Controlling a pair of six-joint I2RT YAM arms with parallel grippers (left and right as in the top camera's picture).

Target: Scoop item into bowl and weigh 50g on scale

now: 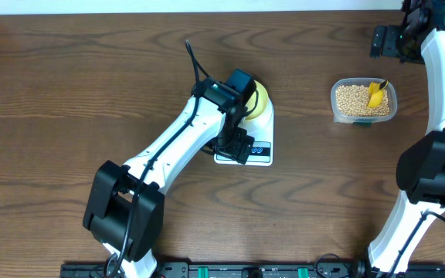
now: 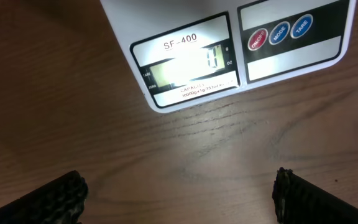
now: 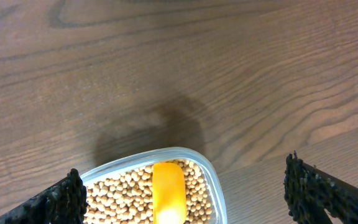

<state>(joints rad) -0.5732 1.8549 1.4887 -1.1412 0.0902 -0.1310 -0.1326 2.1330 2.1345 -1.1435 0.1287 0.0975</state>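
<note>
L arm [image 1: 176, 143]: base at near-left edge of brown wood table [image 1: 68, 93]; reaches far-right toward mid-table.
R arm [image 1: 439, 69]: base at near-right edge; runs up the right side to the far-right corner.
L gripper [image 2: 179, 180]: hovers over near end of scale [image 1: 263, 135]; fingers [image 2: 67, 199] spread wide, gripping nothing. Wrist view shows bare wood under it.
scale: white, mid-table, marked SF-400. Front panel faces near.
display [image 2: 188, 68]: grey LCD on left part of the panel, lit. Digit washed out by glare, can't read it.
buttons [image 2: 278, 31]: three round ones right of display, one red, two blue.
bowl [image 1: 261, 100]: pale yellow-green, sits on far end of scale. L arm's wrist covers its left part, so can't tell what's inside.
tub [image 3: 211, 174]: clear plastic, rounded corners. Right of scale and well apart from it, abt level w/ bowl.
beans [image 1: 352, 99]: small, round, tan; all in the tub.
scoop [image 1: 375, 94]: yellow, lies on the beans twd tub's right side.
R gripper [image 3: 184, 174]: just beyond tub's far edge, above it; fingers [image 3: 328, 196] wide apart, holding nothing.
</note>
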